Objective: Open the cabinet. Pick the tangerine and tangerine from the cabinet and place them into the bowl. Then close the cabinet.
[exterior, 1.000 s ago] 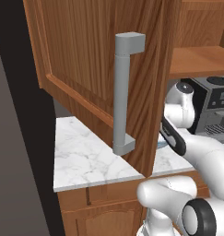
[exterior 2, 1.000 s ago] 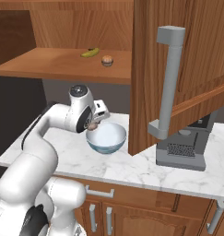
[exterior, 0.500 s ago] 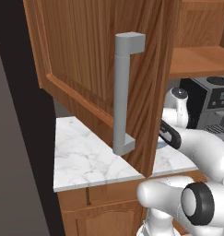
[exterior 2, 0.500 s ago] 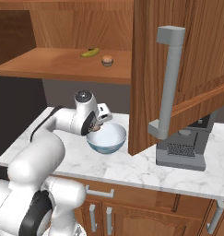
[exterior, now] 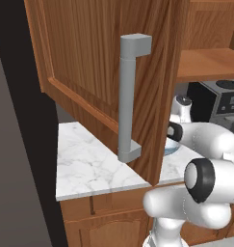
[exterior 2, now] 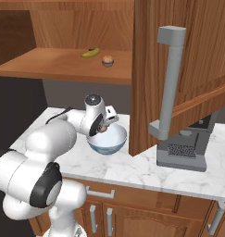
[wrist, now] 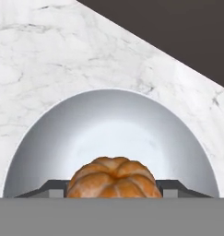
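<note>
The cabinet stands open, its left door (exterior: 84, 58) and right door (exterior 2: 197, 69) swung out towards me, each with a long grey handle (exterior 2: 169, 88). My gripper (exterior 2: 104, 126) hangs just above the bowl (exterior 2: 107, 142) on the marble counter, shut on a tangerine (wrist: 112, 179). In the hand view the fruit sits between my fingertips (wrist: 53, 189), over the bowl's white inside (wrist: 109, 124). The other tangerine (exterior 2: 107, 61) rests on the cabinet shelf (exterior 2: 53, 65). From the left base view the open door hides most of the bowl and hand.
A yellow banana (exterior 2: 90, 53) lies on the shelf beside the tangerine. A grey coffee machine (exterior 2: 183, 150) stands on the counter right of the bowl, under the open right door. The marble counter (exterior: 89, 164) ends at a dark wall on the left.
The hand has sunk a little and moved over the bowl with the tangerine in its grip. The arm's elbow has moved higher in the base views. The doors and the shelf items have not moved.
</note>
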Motion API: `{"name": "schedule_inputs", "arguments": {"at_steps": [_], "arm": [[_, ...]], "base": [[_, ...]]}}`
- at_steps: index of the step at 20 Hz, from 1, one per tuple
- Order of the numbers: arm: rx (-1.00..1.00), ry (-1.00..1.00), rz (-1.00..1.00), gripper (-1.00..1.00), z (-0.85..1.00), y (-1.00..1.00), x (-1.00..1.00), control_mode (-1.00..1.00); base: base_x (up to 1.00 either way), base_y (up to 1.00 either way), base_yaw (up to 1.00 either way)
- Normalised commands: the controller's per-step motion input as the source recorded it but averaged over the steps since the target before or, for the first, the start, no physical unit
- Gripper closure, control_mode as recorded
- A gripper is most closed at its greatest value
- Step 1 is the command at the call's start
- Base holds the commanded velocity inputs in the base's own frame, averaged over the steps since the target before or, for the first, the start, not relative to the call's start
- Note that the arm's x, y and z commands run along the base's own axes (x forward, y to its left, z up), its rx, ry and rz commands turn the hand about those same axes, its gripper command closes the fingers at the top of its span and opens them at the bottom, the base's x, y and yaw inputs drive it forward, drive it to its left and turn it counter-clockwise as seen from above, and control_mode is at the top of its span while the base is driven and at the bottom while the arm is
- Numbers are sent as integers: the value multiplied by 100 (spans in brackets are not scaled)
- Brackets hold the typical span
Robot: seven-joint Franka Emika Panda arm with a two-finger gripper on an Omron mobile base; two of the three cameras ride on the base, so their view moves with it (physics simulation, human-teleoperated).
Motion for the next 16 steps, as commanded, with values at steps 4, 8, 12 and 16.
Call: {"name": "schedule_inputs", "arguments": {"at_steps": [4, 8, 12, 16], "arm": [[0, 0, 0, 100, -26, -12, 16, -100], [-2, 0, 1, 100, -29, -2, 7, -100], [-2, 0, 1, -100, -17, 0, 0, -100], [0, 0, 0, -100, 0, 0, 0, -100]], "base": [[0, 0, 0], [0, 0, 0], [0, 0, 0], [0, 0, 0]]}}
